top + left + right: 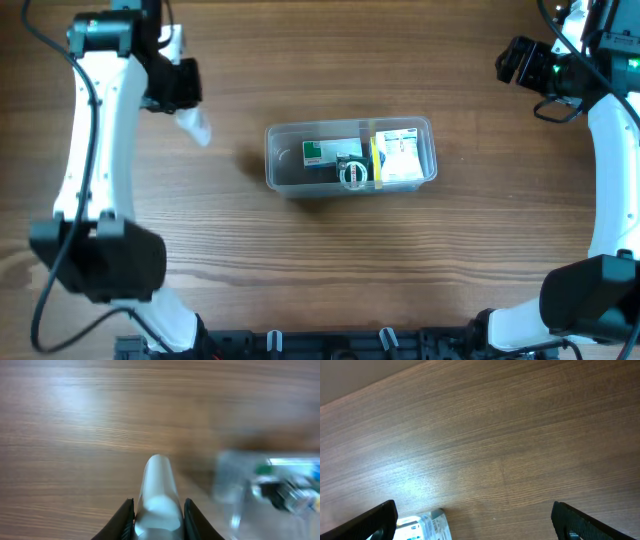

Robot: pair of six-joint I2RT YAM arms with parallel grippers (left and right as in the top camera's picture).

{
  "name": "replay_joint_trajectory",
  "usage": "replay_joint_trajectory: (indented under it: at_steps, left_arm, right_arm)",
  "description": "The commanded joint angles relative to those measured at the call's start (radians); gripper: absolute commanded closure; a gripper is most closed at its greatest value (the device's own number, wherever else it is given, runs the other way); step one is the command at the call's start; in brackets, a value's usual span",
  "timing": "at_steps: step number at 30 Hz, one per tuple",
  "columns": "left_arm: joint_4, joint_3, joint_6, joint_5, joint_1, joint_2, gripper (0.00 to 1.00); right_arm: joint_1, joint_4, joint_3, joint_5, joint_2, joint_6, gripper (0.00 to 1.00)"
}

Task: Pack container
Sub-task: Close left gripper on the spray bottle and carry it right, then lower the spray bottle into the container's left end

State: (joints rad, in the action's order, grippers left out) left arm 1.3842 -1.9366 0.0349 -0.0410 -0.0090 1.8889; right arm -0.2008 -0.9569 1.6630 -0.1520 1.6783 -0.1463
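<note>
The container [240, 480] is blurred in the left wrist view, and cut off at bottom in the right.

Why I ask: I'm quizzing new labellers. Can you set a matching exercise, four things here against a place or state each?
Things:
1 left pincer
2 right pincer
3 tub
4 green box

Places or states:
a open, holding nothing
b middle of the table
c shut on a small bottle
d inside the tub

Pairs: 1-c, 2-a, 3-b, 4-d.
</note>
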Motion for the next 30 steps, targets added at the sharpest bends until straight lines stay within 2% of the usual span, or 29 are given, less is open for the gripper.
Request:
replay_joint_trajectory:
  at_steps: [1,6,15,21,25,30]
  left_arm:
    - [0.018,-0.008,0.031,-0.041,-0.129,-0.115,0.96]
    - [0.02,-0.008,0.104,-0.031,-0.273,-0.175,0.96]
    - [0.05,-0.006,0.328,0.117,-0.499,-0.157,0.96]
    - [0.049,-0.003,0.448,0.211,-0.568,-0.116,0.96]
    - [0.02,0.029,0.507,0.222,-0.573,-0.081,0.96]
    - [-0.103,0.118,0.532,0.235,-0.571,-0.045,0.96]
  right_arm:
    - [0.003,0.003,0.005,0.006,0.001,-0.013,0.0]
    - [0.003,0.003,0.005,0.006,0.001,-0.013,0.0]
    - [0.003,0.003,0.005,0.006,0.001,-0.013,0.0]
    - [0.003,0.003,0.005,0.006,0.001,-0.013,0.0]
    - [0.003,0.003,0.004,0.006,0.001,-0.013,0.0]
    - [0.003,0.003,0.004,0.006,0.001,-0.013,0.0]
